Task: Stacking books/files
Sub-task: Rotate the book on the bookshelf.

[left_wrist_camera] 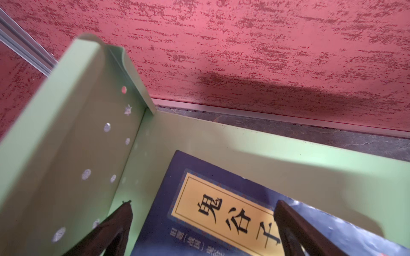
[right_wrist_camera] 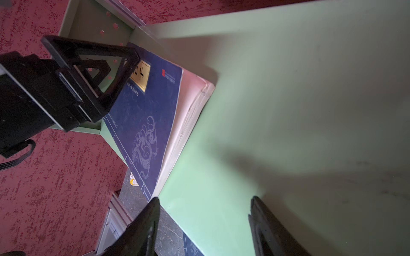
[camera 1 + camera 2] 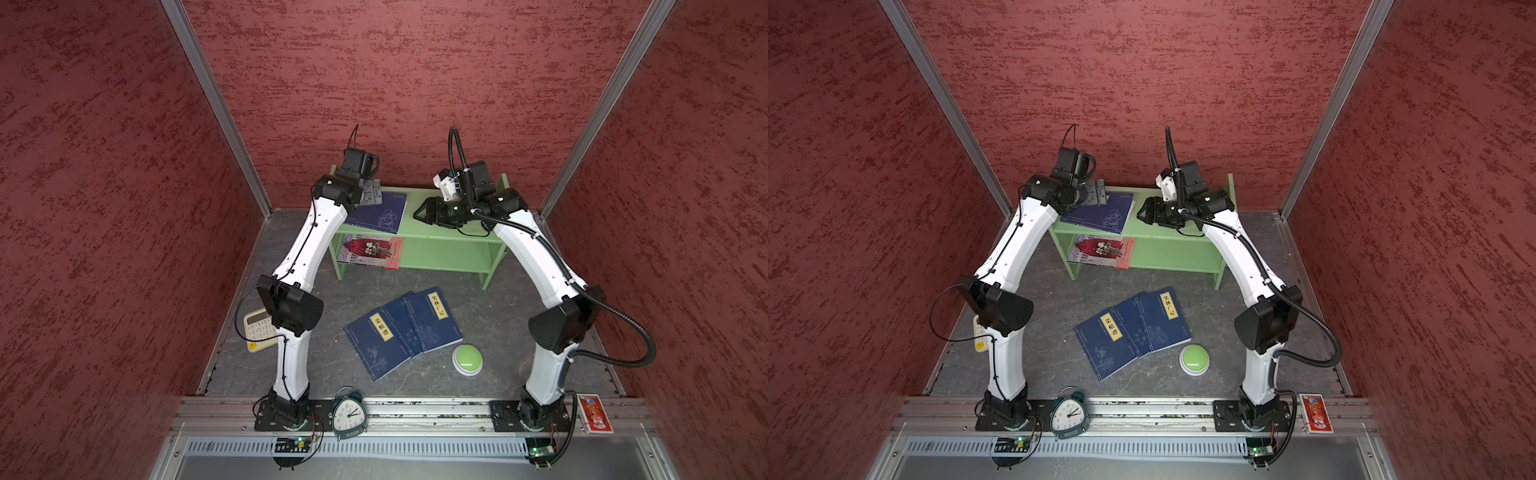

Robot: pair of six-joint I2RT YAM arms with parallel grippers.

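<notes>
- On green shelf (image 3: pixel 411 220) top: left gripper (image 1: pixel 204 202) spread wide over navy book (image 3: pixel 380 212), side panel (image 1: pixel 77 133) just beside.
- Nearby: right gripper (image 2: pixel 205 199) jaws parted, empty.

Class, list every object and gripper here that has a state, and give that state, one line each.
shelved navy book: flat, cover up, on the green shelf's top board
red-and-white book: flat on the lower board
three navy books: flat on the table, fanned and overlapping, not squared
left gripper: open, above the shelved navy book, gripping nothing
right gripper: open, empty, above the top board
</notes>
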